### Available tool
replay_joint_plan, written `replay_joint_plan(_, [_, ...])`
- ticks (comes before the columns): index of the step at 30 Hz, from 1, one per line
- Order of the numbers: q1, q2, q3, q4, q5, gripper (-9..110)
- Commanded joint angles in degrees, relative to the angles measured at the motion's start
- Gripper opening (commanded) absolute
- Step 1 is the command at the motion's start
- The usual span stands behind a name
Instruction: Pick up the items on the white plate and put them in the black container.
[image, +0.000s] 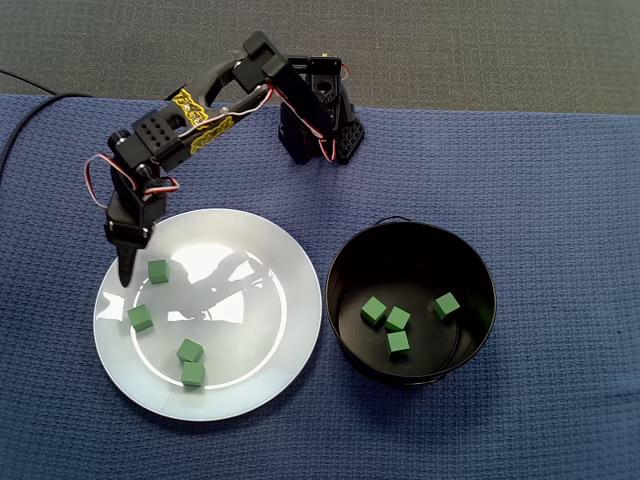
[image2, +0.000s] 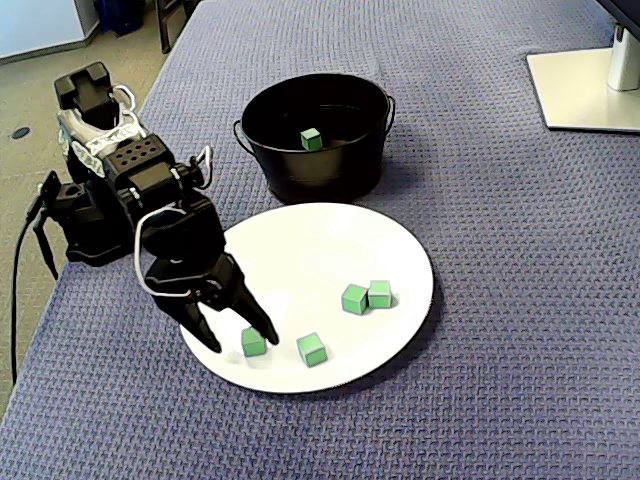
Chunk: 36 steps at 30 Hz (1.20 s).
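The open gripper (image2: 241, 344) is best centred over the green cube (image2: 253, 342) (it sits nearer one finger) — then closed squarely.

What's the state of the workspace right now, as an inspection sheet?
Surface: blue cloth, flat.
Job's things: plate holds four green cubes; container holds four more.
Clutter: nothing seen.
Grippers: gripper open, low at the plate's edge by one cube; contact unclear.
Cables: black cable runs off the cloth beside the base; wires loop along the arm.
Surroundings: pale stand base on the cloth's corner; grey floor beyond.
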Motion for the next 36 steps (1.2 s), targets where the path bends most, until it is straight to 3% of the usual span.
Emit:
replay_joint_plan(1, [-2.02, 0.88, 0.97, -0.7, -3.16, 28])
replay_joint_plan(15, [-5.54, 6.15, 8.09, -1.49, -4.92, 33])
replay_joint_plan(22, [-5.19, 5.1, 7.38, -2.81, -5.63, 23])
replay_joint_plan(36, [-4.31, 3.08, 6.5, -5.36, -8.17, 15])
